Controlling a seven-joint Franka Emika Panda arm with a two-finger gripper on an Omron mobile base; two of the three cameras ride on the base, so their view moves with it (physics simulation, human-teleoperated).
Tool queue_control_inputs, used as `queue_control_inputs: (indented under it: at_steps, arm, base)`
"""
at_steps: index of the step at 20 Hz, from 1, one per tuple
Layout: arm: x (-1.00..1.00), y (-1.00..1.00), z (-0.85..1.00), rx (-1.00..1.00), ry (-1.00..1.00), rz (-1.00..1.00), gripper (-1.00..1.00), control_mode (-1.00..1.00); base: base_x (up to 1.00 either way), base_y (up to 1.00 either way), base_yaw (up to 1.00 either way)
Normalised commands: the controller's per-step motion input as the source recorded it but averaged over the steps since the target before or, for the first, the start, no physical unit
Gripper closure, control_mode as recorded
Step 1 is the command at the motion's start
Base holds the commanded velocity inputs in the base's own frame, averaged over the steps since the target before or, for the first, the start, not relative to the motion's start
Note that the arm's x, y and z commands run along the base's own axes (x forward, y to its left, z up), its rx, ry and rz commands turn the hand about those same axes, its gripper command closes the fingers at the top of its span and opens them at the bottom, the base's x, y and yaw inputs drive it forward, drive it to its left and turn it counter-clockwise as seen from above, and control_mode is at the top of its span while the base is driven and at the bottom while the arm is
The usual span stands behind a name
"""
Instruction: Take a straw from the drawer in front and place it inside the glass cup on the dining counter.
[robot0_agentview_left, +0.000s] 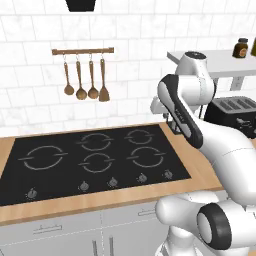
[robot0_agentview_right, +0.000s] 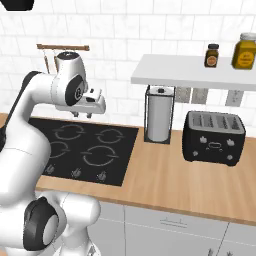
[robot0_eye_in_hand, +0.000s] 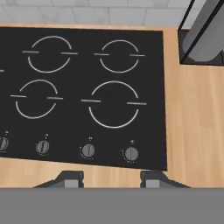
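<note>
Drawer fronts (robot0_agentview_left: 60, 226) run shut beneath the wooden counter (robot0_agentview_right: 170, 175), each light grey with a slim bar handle; which one belongs to the task cannot be told, and whatever lies inside them is hidden. The end effector (robot0_eye_in_hand: 111, 180) hangs above the front edge of the black hob (robot0_agentview_left: 95, 160), looking straight down, its two dark finger tips (robot0_eye_in_hand: 72, 179) spread apart with nothing between them. Right of the hob stand a paper towel roll (robot0_agentview_right: 159, 120) in a wire holder and a black toaster (robot0_agentview_right: 214, 137). A white shelf (robot0_agentview_right: 195, 72) above them carries two jars (robot0_agentview_right: 212, 55). Wooden spoons hang from a rail (robot0_agentview_left: 82, 51) on the tiled wall.
</note>
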Motion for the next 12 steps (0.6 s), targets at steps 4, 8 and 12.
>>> queue_control_inputs:
  at_steps: [4,8,12]
  arm:
    - [0.0,0.0,0.0,0.0,0.0,0.0,-1.0,1.0]
    - [0.0,0.0,0.0,0.0,0.0,0.0,-1.0,1.0]
    - [0.0,0.0,0.0,0.0,0.0,0.0,-1.0,1.0]
  base:
    - [-0.03,0.0,0.0]
    - [-0.71,0.0,0.0]
    - [-0.8,-0.04,0.0]
